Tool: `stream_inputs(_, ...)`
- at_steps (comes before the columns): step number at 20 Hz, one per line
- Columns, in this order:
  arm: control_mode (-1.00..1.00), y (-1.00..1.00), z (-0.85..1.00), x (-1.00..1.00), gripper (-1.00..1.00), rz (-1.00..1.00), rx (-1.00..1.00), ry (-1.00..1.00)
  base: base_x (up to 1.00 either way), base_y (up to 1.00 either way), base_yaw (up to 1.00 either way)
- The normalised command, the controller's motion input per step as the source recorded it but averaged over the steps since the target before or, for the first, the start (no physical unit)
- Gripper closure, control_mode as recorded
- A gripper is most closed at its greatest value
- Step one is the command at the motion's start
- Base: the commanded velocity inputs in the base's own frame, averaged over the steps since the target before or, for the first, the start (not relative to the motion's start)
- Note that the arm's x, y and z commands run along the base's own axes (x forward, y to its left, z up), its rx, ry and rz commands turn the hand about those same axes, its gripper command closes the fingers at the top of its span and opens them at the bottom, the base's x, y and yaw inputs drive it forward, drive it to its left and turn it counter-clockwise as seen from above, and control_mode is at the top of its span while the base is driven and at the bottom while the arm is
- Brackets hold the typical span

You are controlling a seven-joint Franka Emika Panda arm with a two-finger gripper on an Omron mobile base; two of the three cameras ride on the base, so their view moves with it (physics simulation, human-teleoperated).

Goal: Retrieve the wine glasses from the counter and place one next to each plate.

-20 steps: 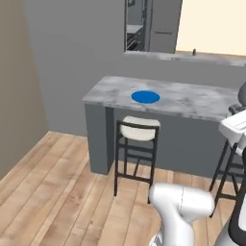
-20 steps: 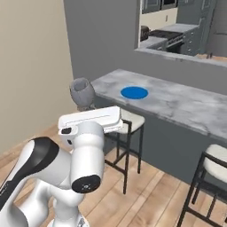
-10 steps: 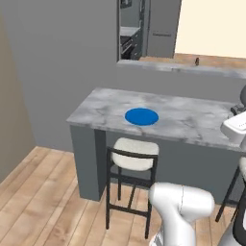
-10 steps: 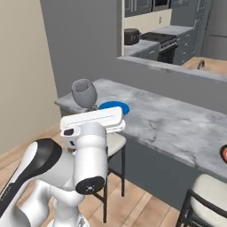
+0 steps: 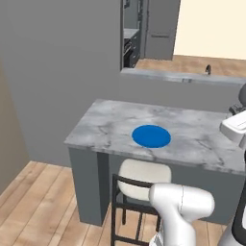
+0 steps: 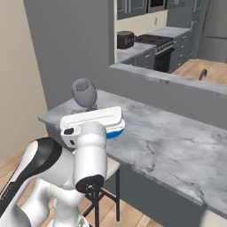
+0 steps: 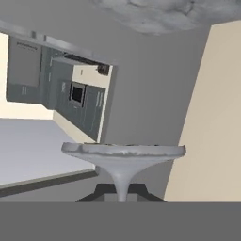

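A clear grey-tinted wine glass point(image 6: 84, 91) stands bowl-up above my white hand, in front of the marble bar. My gripper point(image 6: 91, 107) is shut on its stem. In the hand view the round foot of the wine glass point(image 7: 123, 151) spreads just beyond my gripper point(image 7: 121, 190), with the thin stem running down between the dark tips. A bright blue plate point(image 5: 151, 136) lies flat on the bar top above a stool; in the right base view the blue plate point(image 6: 116, 130) peeks out from behind my hand. The kitchen counter is in view beyond the pass-through.
The marble bar point(image 5: 105, 129) stands on a grey base with a white-seated stool point(image 5: 142, 177) tucked under it. Behind it rises a grey wall with a pass-through ledge point(image 6: 168, 76). Beyond are a stove and a dark toaster point(image 6: 125, 39). Wooden floor lies to the left.
The whole picture has shifted and the bar looms larger, so the base has driven closer. The wine glass stays upright in my shut gripper.
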Motion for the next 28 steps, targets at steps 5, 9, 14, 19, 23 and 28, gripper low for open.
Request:
stream_inputs(5, 1.0, 0.0, 0.0, 0.0, 1.0, 0.0, 0.0, 0.0, 0.59, 0.03, -0.01)
stream_inputs(9, 1.0, 0.0, 0.0, 0.0, 1.0, 0.0, 0.0, 0.0, 0.12, 0.01, 0.1)
stream_inputs(14, 1.0, 0.0, 0.0, 0.0, 1.0, 0.0, 0.0, 0.0, 0.21, 0.0, 0.29)
stream_inputs(19, 1.0, 0.0, 0.0, 0.0, 1.0, 0.0, 0.0, 0.0, 0.11, -0.06, 0.12)
stream_inputs(23, 1.0, 0.0, 0.0, 0.0, 1.0, 0.0, 0.0, 0.0, 0.42, 0.0, -0.74)
stream_inputs(28, 1.0, 0.0, 0.0, 0.0, 1.0, 0.0, 0.0, 0.0, 0.34, 0.0, -0.83)
